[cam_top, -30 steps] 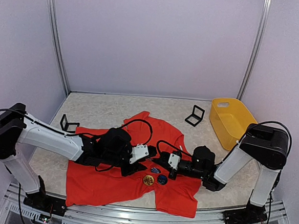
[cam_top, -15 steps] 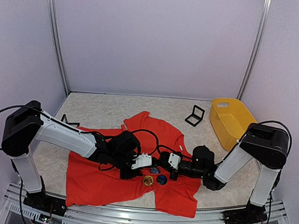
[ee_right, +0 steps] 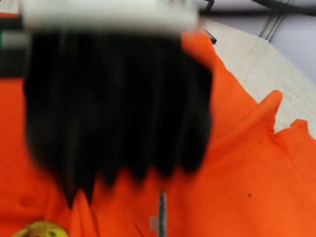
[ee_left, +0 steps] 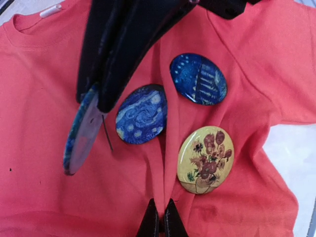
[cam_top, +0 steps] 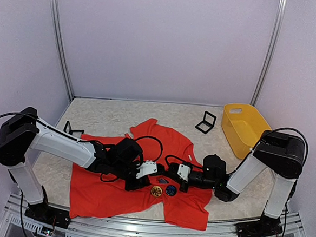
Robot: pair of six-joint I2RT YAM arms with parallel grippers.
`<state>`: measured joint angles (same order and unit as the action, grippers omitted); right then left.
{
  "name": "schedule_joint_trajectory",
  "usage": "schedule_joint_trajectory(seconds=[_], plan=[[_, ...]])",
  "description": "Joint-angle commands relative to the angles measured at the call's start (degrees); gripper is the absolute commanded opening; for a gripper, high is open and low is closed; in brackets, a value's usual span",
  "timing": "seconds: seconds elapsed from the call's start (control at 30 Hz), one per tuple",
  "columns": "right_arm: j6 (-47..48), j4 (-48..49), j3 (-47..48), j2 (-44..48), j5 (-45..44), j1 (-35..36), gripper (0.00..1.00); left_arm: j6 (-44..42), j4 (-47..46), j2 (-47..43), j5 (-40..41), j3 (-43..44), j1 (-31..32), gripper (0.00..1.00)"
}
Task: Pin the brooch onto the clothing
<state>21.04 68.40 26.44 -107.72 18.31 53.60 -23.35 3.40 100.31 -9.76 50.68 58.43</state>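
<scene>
The clothing, a red-orange T-shirt (cam_top: 117,194), lies spread on the table. My left gripper (ee_left: 160,224) is shut, pinching a raised fold of its fabric (ee_left: 165,177) just below the sunflower badge. My right gripper (ee_left: 94,96) is shut on the brooch (ee_left: 79,136), a round blue one held on edge over the shirt with its pin (ee_left: 106,132) standing open. Both grippers meet mid-shirt, left gripper (cam_top: 138,177) and right gripper (cam_top: 171,171). In the right wrist view the brooch (ee_right: 162,215) shows edge-on, with the blurred black left gripper (ee_right: 118,98) close in front.
Three round badges lie on the shirt: a starry-night one (ee_left: 141,113), a blue one (ee_left: 198,79) and a yellow sunflower one (ee_left: 205,159). A yellow basket (cam_top: 254,118) stands at the back right. Small black stands sit at the back (cam_top: 205,122) and at the left (cam_top: 72,130).
My left gripper has moved down and closed on a fold of the shirt. The right arm has held still with the brooch.
</scene>
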Motion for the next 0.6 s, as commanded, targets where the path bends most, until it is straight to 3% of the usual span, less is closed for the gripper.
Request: schedule_joint_trajectory(seconds=[0.0,0.33,0.57], plan=[[2.2,2.8,0.4,-1.1,-0.4,1.0,0.0,5.3,-8.1,-5.3,-5.9,-3.5,-1.4,0.0],[5.1,3.9,0.1,-2.6,-1.8,3.0,0.0,9.3,-12.2,-7.1,-10.2,-5.1,-3.0,0.0],[1.7,7.5,-1.5,-2.2,-1.1,4.2,0.0,10.0,-12.2,-6.8,-10.1,-5.4,-3.2,0.0]])
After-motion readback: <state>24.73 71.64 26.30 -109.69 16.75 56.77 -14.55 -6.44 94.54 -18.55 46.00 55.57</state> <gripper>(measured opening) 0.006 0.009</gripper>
